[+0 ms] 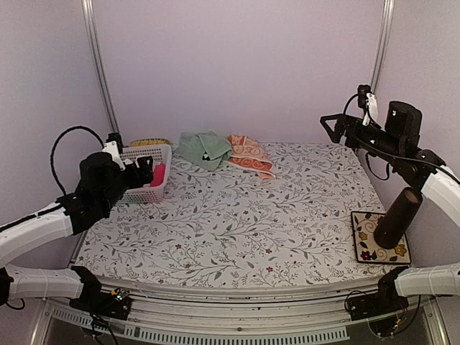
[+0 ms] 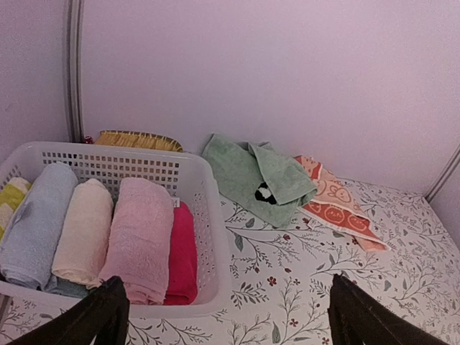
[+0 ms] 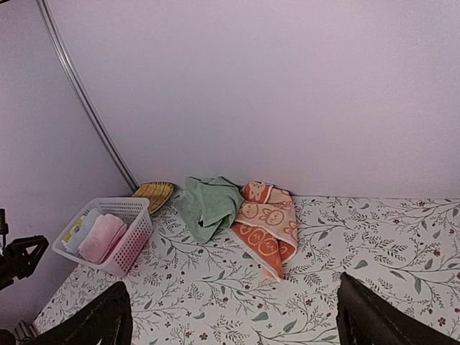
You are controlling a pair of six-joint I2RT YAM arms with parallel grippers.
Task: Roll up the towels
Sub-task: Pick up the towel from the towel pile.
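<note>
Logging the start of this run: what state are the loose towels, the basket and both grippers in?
green towel: crumpled, not rolled
orange towel: rumpled, not rolled, touching the green one
basket: upright, holding rolled towels side by side
left gripper: open, empty
right gripper: open, empty

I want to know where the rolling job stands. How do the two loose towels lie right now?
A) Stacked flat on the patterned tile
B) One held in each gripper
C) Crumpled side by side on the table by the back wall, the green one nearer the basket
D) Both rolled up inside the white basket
C: the green towel and the orange towel lie rumpled and unrolled on the table by the back wall, the green one on the side of the basket.
</note>
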